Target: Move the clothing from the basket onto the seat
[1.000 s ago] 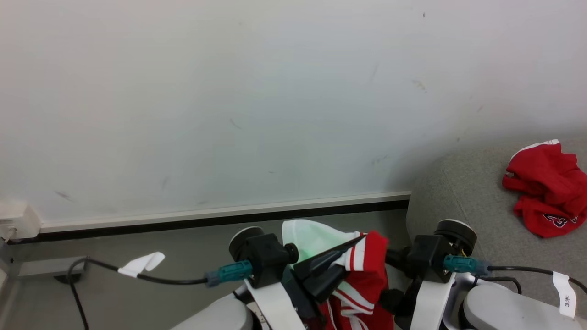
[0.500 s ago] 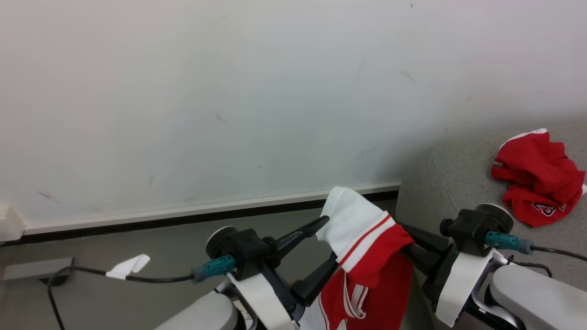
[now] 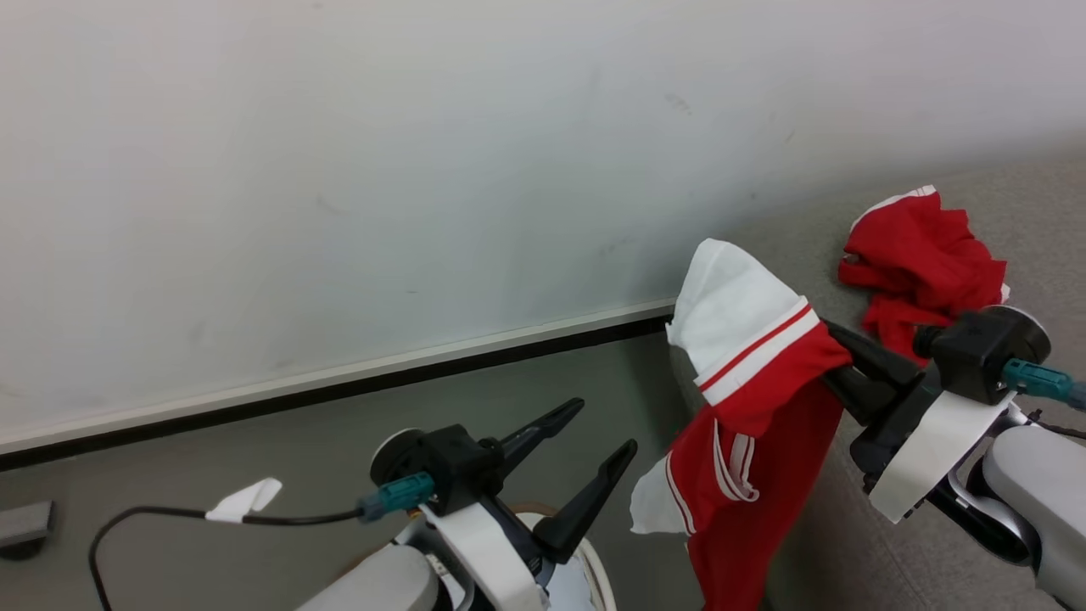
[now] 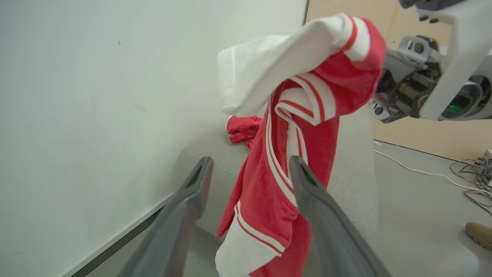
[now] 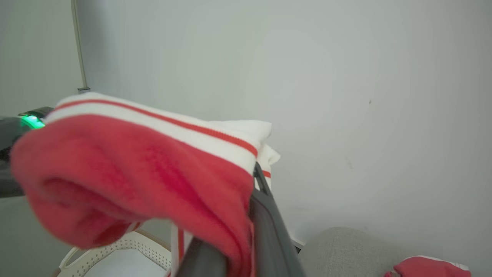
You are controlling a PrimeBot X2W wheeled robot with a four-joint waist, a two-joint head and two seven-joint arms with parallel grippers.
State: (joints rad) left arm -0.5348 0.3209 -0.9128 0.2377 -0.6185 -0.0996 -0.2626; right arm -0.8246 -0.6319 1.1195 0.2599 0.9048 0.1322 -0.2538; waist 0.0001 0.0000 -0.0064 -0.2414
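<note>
While the left gripper [image 3: 603, 424] gapes wide, the right gripper [image 3: 848, 361] pinches the clothing [image 3: 747, 424], hanging lengthwise downward.

no legible text anywhere, white tag [image 3: 244, 499] on the black cable [image 3: 297, 518] too small to read

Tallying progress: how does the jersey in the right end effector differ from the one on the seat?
The held jersey hangs unfurled from the right end effector; the other jersey lies crumpled on the seat. The held jersey shows broad white bands; the other jersey looks mostly red. Both are red.
</note>
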